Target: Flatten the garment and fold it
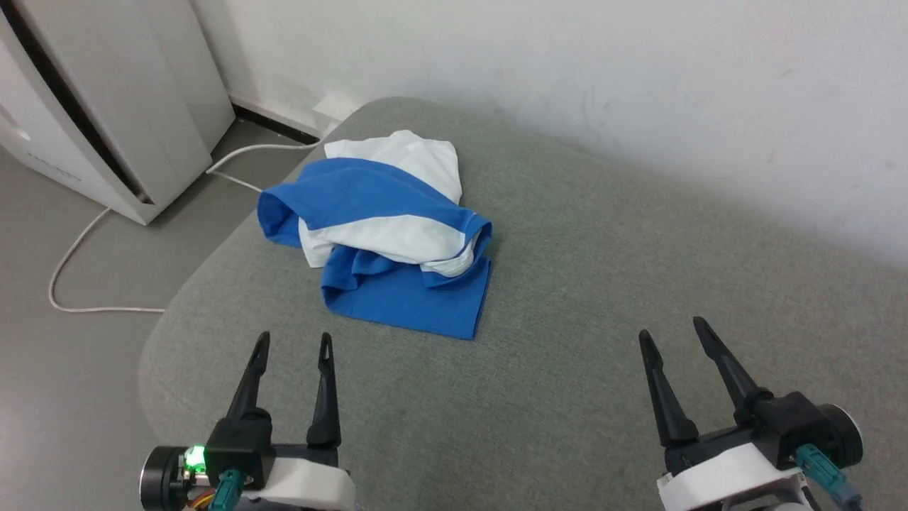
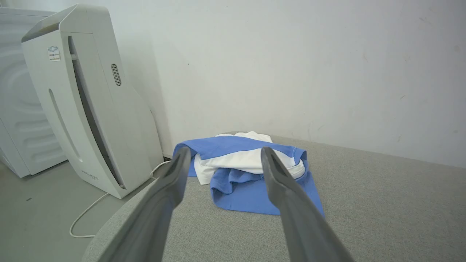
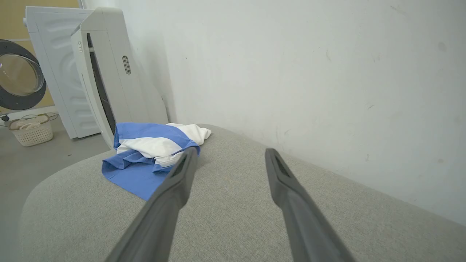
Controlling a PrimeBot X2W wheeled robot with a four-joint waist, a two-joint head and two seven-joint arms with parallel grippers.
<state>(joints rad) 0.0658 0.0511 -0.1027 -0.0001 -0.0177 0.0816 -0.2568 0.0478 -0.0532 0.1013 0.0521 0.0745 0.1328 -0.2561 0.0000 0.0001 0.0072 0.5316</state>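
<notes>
Head view: our shirt (image 1: 383, 227) (blue and white) lies crumpled at the back left of a grey cushion (image 1: 582, 298). Our left gripper (image 1: 294, 335) and right gripper (image 1: 670, 326) hover nearer, fingers spread, holding nothing.

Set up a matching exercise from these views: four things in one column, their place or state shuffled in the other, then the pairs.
1. garment
2. left gripper
3. white cable
4. laundry basket

A. beside the washing machine
B. jaws open, empty
C. crumpled on the grey cushion
D. looping across the floor

Pairs: 1-C, 2-B, 3-D, 4-A
</notes>
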